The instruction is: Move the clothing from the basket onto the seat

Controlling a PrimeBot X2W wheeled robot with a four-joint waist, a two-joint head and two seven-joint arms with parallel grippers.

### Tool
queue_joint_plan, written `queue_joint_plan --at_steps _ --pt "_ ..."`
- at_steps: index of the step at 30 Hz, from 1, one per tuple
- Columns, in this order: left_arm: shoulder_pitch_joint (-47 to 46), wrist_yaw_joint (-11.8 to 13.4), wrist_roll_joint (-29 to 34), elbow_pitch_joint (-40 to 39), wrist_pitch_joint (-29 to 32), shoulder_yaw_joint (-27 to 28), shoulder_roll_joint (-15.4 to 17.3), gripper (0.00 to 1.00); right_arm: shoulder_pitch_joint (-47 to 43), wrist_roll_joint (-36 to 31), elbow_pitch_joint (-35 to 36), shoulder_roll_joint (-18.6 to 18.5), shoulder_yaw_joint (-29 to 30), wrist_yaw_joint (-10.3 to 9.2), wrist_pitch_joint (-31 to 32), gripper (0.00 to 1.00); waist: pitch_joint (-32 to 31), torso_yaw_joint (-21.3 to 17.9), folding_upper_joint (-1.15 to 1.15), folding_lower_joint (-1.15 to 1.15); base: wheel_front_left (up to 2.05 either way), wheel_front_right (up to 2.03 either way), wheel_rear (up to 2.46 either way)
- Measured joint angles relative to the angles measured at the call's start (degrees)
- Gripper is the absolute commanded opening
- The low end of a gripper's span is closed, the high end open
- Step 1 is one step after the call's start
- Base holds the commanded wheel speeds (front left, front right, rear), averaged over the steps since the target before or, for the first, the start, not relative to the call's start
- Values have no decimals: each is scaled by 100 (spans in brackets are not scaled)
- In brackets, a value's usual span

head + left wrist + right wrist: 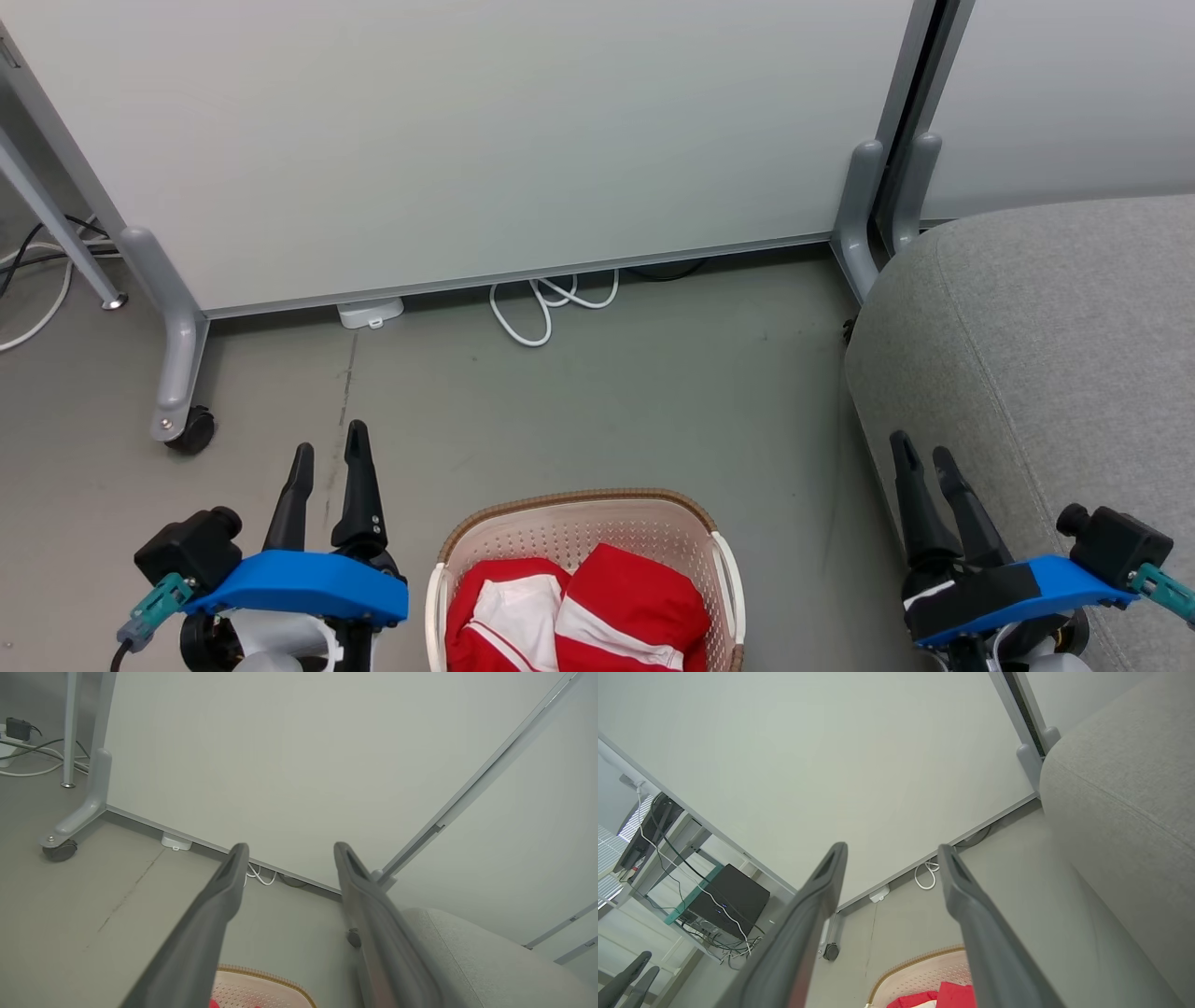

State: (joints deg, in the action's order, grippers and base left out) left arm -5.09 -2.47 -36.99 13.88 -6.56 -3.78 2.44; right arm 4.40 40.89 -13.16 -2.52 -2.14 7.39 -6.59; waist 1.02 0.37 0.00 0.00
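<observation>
The basket (pixel 579 534) is of cream plastic, smooth and a little shiny, with rows of small holes; its brown rim looks woven. The clothing (pixel 635 597) in it is soft red cloth with white panels, smooth, with a slight lustre. The seat (pixel 1055 355) on the right has light-grey fabric, matt and finely rough, with one stitched seam. The floor (pixel 653 401) is grey, smooth and matt, with a thin crack on the left. The far partition (pixel 467 140) is a pale, smooth, matt panel; its legs (pixel 177 336) look like grey painted metal. The white cable (pixel 546 313) has a smooth plastic skin. The left gripper (pixel 330 439) and the right gripper (pixel 920 445) have dark, matt, plastic-looking fingers.
</observation>
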Motion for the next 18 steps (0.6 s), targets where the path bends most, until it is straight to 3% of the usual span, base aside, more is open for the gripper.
queue_joint_plan --at_steps 18 --pt "-72 66 1209 94 -269 -247 13 100 3 -1150 -51 -3 -176 1 -263 100 -10 19 0 0 0 0 0"
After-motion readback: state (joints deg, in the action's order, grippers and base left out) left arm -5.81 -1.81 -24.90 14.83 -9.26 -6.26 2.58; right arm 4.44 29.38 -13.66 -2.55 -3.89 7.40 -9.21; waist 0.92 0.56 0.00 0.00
